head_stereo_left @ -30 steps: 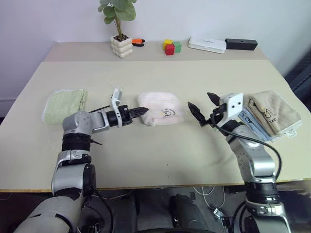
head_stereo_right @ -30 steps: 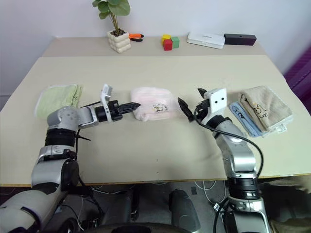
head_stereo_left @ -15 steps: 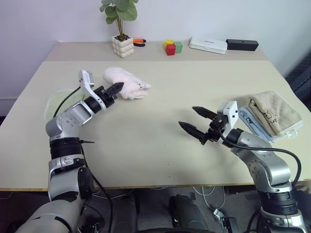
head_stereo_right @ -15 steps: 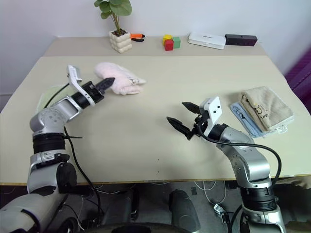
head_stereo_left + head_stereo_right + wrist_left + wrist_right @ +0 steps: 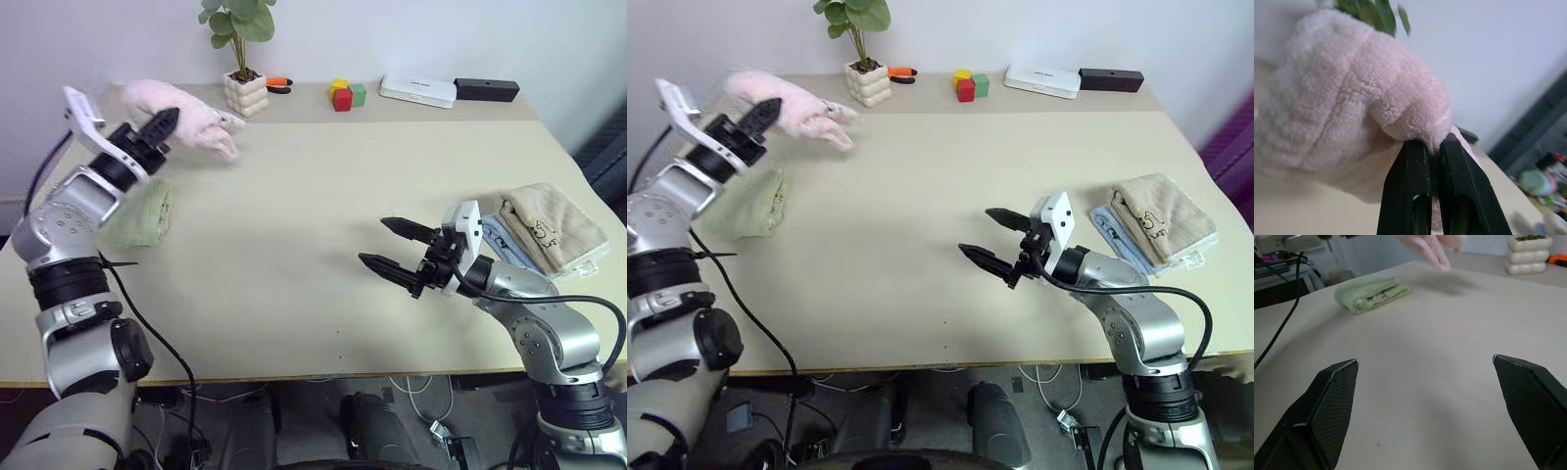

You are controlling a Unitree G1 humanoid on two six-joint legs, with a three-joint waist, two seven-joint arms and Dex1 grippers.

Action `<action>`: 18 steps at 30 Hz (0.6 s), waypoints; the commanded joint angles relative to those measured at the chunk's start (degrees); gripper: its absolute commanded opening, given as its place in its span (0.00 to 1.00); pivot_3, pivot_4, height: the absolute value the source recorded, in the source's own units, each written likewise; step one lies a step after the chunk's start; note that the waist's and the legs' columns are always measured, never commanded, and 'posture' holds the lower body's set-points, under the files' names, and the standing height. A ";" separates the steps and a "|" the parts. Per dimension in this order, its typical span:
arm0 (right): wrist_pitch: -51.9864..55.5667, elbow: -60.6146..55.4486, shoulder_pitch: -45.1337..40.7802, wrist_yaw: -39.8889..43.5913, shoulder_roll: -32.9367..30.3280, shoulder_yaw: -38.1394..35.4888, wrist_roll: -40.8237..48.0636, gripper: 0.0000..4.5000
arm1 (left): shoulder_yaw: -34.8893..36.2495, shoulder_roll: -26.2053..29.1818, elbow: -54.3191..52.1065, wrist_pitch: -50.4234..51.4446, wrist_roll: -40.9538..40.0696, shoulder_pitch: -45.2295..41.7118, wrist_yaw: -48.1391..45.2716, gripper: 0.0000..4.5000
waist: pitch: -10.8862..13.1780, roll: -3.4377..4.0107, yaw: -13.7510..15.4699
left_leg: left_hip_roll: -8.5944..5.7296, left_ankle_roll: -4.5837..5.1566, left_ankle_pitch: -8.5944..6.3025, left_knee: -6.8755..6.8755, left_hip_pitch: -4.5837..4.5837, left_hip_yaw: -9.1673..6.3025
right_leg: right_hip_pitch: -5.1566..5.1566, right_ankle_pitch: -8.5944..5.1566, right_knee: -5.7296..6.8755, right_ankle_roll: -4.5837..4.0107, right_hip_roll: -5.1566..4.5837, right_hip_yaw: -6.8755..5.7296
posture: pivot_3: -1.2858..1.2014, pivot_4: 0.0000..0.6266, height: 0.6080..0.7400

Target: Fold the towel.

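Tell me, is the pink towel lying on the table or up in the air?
Up in the air. The left gripper has its fingers pinched on the pink towel, bunched above the table.

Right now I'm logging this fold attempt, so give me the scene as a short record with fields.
held item: fluffy pale pink towel, bunched, lifted clear of the table
holder: left gripper, jaws shut on it
other arm: right gripper, jaws open, holding nothing, above the beige table
left side: folded pale green towel
right side: folded tan towel on a blue cloth
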 commanded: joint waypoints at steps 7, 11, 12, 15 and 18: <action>-0.15 0.25 -0.48 3.13 -2.86 -2.62 1.79 1.00 | 6.32 5.49 0.10 -2.16 -3.14 3.33 -1.34 0.03 | 0.00 -0.01 0.13 | 0.00 0.00 0.00 0.03 -0.01 0.02 | 0.02 0.00 0.00 0.00 -0.05 -0.02 | 0.52 0.24 1.00; -0.08 1.39 -0.76 4.76 -4.89 -3.25 2.01 1.00 | 7.83 3.89 -3.68 -1.87 -5.24 8.34 -0.66 0.03 | 0.01 -0.01 0.09 | 0.02 0.00 0.00 0.01 0.01 0.04 | 0.02 0.00 0.02 0.00 -0.05 -0.02 | 0.52 0.24 1.00; -0.10 1.53 -0.90 4.88 -4.98 -3.23 2.04 1.00 | 8.53 3.48 -3.67 -1.57 -6.15 8.71 -0.23 0.03 | 0.01 -0.01 0.08 | 0.03 -0.01 0.00 0.02 0.01 0.03 | 0.02 0.00 0.03 0.00 -0.03 -0.03 | 0.52 0.24 1.00; -0.02 1.87 -1.65 4.85 -4.56 -2.58 1.63 1.00 | 7.93 3.58 -2.02 -3.58 -4.95 9.27 -0.65 0.03 | 0.02 -0.05 0.06 | 0.04 0.00 0.00 0.03 0.01 0.02 | 0.01 0.00 0.03 0.00 -0.01 -0.03 | 0.52 0.24 1.00; 0.05 2.10 -1.86 4.98 -4.61 -2.61 1.58 1.00 | 8.28 4.32 -0.42 -4.96 -4.49 9.39 -0.91 0.03 | 0.02 -0.05 0.06 | 0.04 0.00 0.00 0.03 0.01 0.04 | 0.01 0.00 0.02 0.00 -0.02 -0.02 | 0.52 0.24 1.00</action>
